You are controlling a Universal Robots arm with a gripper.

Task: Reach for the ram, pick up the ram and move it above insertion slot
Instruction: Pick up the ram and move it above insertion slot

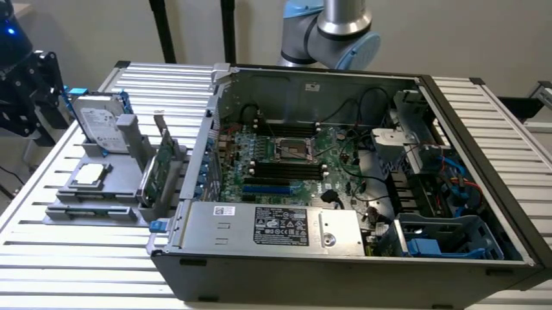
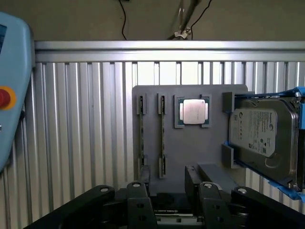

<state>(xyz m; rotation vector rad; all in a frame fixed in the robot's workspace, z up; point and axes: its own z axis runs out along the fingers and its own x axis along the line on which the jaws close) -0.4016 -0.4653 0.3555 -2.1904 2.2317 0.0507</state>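
My gripper hangs open above the grey tray, its two dark fingers apart with nothing between them. Two thin dark strips lie edge-on in the tray's long slots, beyond the fingertips. In the exterior view a green board stands on edge at the side of the tray nearest the case, with a metal bracket rising behind it. I cannot tell which of these is the ram. The arm rises behind the case.
The open computer case holds a motherboard with black memory slots. A silver hard drive with blue rails and a processor chip sit in the tray. A pendant with a red button lies on the slatted table.
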